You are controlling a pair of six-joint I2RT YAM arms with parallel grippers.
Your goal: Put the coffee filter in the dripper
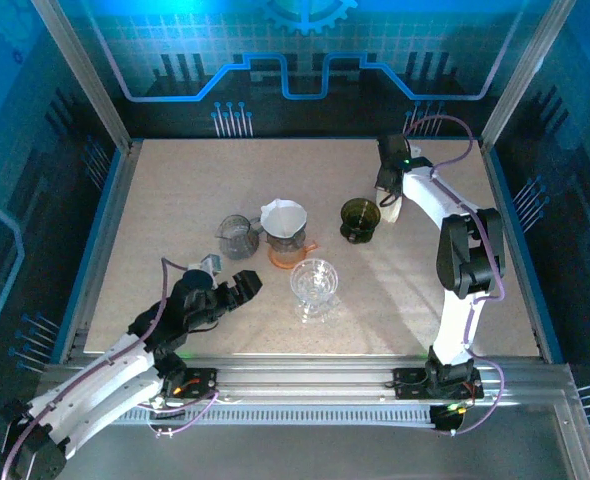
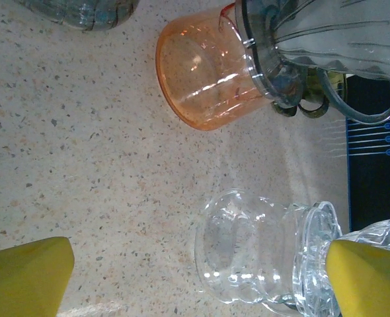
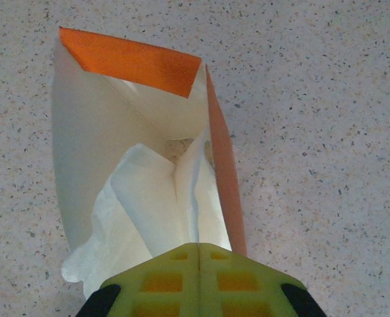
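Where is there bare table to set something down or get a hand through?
Free: the far strip of table behind the cluster; the left side between rail and grey cup; the near right between clear glass and right arm. Crowded: grey cup, dripper and dark cup stand close, the right gripper holding the filter beside the dark cup.

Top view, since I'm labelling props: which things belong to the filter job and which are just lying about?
Job: coffee filter, pinched in right tool; dark green cup nearby, likely the dripper.
Lying about: grey jug; orange cup; ribbed dripper on it; clear glass vessel.
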